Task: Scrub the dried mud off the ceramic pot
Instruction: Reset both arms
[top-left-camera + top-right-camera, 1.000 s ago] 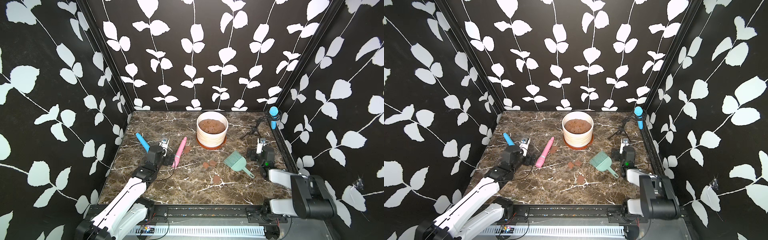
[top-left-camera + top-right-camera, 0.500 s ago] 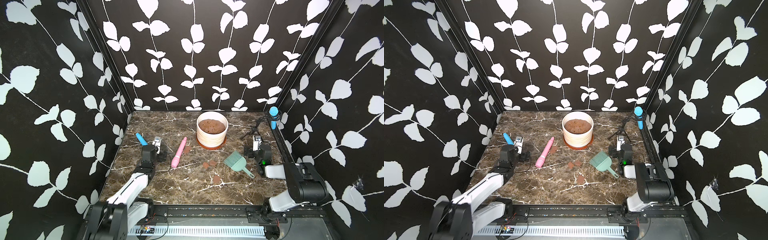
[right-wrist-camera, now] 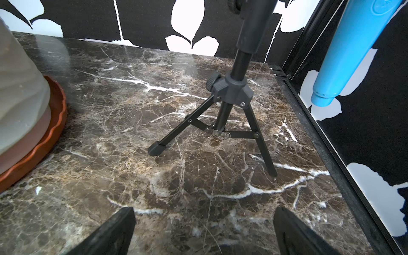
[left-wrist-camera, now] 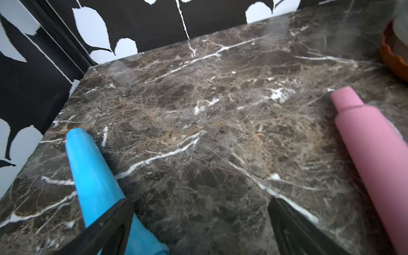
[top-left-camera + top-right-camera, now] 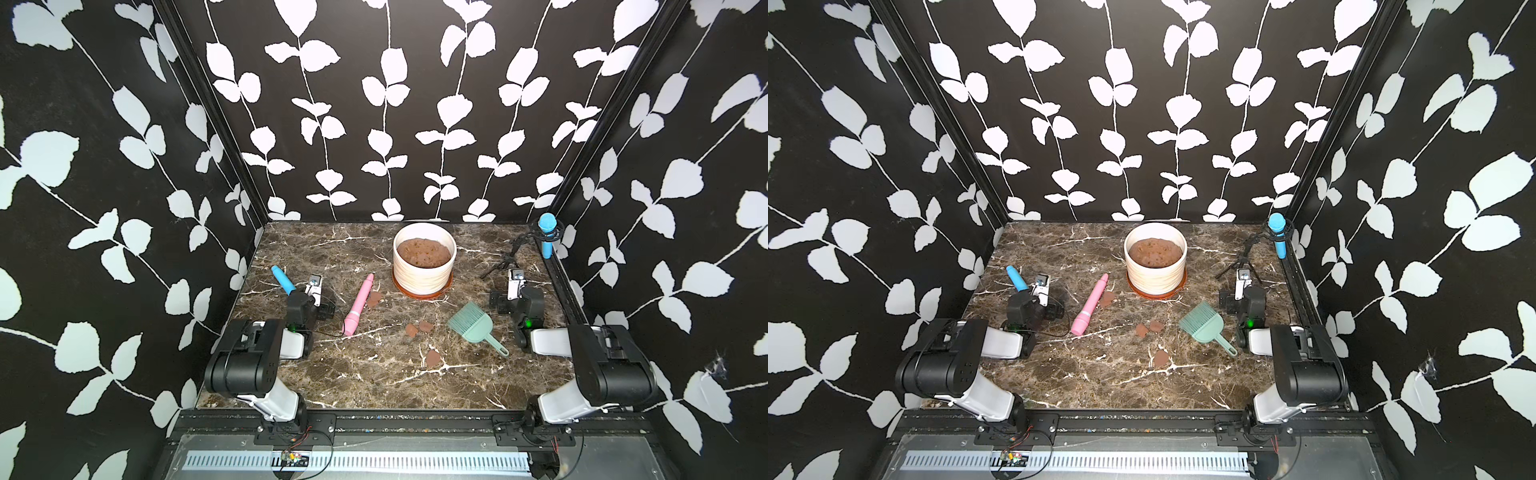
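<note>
While idle, wide open, empty: left gripper (image 4: 198, 204), right gripper (image 3: 204, 209) | dried mud (image 5: 411, 331) loose before ceramic pot (image 5: 422, 276) | probably done, rear unseen

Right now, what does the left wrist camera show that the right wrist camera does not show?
Only the left wrist view: a blue tool and a pink tool lying on the table, one on each side of the open left claw.
Only the right wrist view: a black tripod and a blue microphone beside it, ahead of the open right claw.
Both: the marble table, an edge of the ceramic pot on its orange saucer, and claws that hold nothing.
</note>
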Controlling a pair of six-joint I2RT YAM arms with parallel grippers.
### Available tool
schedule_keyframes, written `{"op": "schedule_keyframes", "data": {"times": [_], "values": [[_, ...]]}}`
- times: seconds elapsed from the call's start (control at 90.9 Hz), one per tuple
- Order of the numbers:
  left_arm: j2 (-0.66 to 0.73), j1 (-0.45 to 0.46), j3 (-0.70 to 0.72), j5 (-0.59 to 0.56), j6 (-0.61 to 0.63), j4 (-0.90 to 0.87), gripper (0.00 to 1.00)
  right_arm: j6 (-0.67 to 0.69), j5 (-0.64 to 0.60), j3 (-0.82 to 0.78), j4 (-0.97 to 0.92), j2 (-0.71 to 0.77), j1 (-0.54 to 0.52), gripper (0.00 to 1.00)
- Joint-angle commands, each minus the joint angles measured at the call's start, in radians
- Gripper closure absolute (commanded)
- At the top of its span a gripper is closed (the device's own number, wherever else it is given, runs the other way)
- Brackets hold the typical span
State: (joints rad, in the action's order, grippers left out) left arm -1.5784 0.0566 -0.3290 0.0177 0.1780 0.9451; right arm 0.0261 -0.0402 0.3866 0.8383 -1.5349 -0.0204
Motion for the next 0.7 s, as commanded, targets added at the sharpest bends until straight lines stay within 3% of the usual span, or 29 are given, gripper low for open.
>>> {"op": "schedule_keyframes", "data": {"times": [0.0,0.693], "values": [[0.029,-0.011,-0.059,-0.055,-0.06,-0.016,0.01,-0.014,0.008,0.021,0.003,0.006,0.007,0.0],[0.015,-0.018,-0.076,-0.073,-0.067,-0.04,0.02,-0.014,0.005,0.018,0.008,0.007,0.006,0.0]]}}
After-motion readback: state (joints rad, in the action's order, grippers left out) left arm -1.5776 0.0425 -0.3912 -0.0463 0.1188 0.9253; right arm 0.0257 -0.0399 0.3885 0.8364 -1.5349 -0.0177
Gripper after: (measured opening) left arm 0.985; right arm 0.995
